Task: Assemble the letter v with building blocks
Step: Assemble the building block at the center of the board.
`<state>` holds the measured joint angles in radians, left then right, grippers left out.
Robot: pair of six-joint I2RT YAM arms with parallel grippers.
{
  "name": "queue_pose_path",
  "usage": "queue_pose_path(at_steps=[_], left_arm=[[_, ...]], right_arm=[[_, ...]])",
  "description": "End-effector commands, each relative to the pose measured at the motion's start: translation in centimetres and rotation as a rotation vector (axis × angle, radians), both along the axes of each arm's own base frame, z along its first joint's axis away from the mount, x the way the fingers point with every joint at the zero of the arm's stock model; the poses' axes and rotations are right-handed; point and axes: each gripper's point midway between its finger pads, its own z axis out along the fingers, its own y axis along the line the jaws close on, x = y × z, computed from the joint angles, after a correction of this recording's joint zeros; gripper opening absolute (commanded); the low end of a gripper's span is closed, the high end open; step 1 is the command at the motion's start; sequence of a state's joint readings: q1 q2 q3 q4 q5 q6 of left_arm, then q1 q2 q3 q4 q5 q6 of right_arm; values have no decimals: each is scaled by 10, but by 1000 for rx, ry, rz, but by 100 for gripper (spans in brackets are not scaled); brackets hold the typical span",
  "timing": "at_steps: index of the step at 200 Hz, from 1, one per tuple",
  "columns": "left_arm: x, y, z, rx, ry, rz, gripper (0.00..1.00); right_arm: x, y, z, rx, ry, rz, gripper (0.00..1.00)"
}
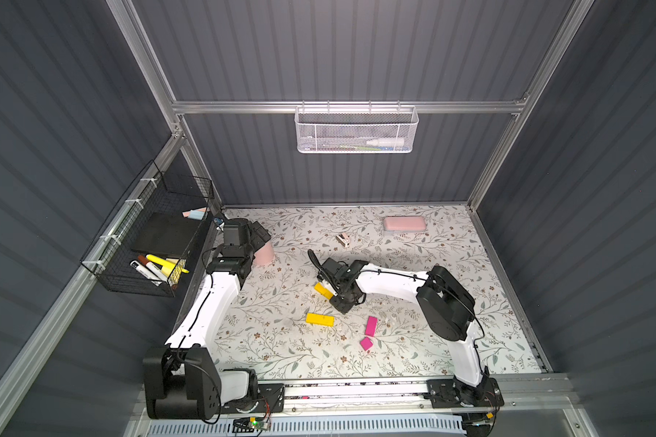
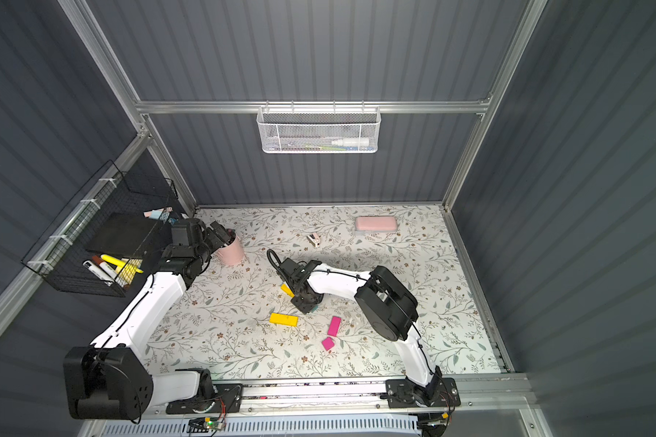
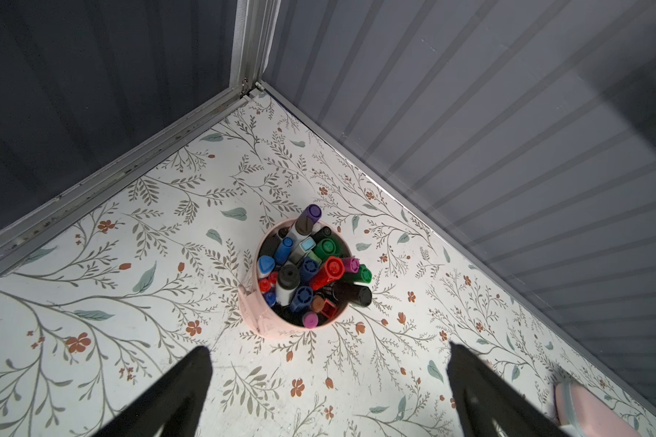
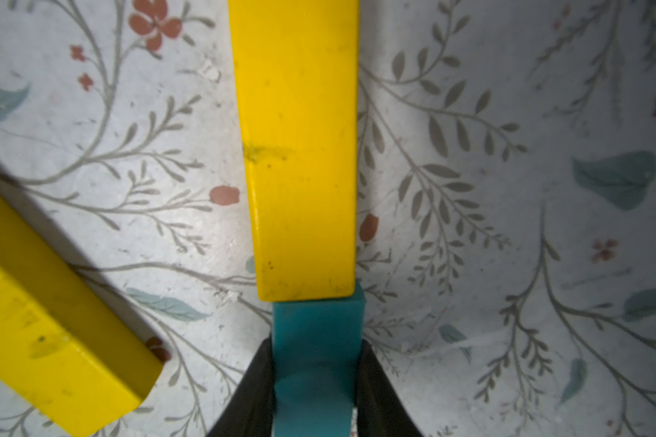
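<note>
My right gripper is shut on the teal building block, low over the table's middle. The teal block's end meets the end of a long yellow brick, partly hidden under the gripper in both top views. A second yellow brick lies nearer the front, with the long magenta brick and the short magenta one to its right, all apart. No letter v shows. My left gripper hangs open and empty at the back left, above a pink cup of markers.
A pale pink case lies at the back right and a small white object sits behind the right gripper. A black wire basket with pens hangs on the left wall. A white mesh basket hangs on the back wall.
</note>
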<state>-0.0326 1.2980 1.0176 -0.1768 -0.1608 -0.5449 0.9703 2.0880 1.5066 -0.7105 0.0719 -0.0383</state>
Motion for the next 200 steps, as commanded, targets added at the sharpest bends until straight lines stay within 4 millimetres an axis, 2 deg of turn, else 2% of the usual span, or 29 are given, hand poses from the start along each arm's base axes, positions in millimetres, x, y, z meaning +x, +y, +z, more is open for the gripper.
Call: queue_pose_path(at_steps=[1, 54, 80, 131, 160, 181, 200], left_arm=[[-2, 5, -1, 29, 8, 10, 99], [-2, 5, -2, 29, 9, 11, 100], [-2, 6, -2, 29, 11, 11, 99], [-3, 6, -2, 31, 10, 14, 99], [-2, 6, -1, 31, 7, 14, 99], [-3, 6, -1, 30, 8, 13, 99], [-3, 6, -1, 30, 9, 13, 100]], right_arm=[[-6, 0, -9, -18, 44, 21, 29], [-5, -2, -12, -35, 34, 21, 31], [-5, -2, -12, -39, 30, 18, 42], [-4, -3, -5, -34, 22, 11, 54], [-2, -10, 11, -36, -17, -7, 60], [-2, -19, 31, -32, -49, -37, 69], [-11, -30, 52, -11, -66, -56, 72]])
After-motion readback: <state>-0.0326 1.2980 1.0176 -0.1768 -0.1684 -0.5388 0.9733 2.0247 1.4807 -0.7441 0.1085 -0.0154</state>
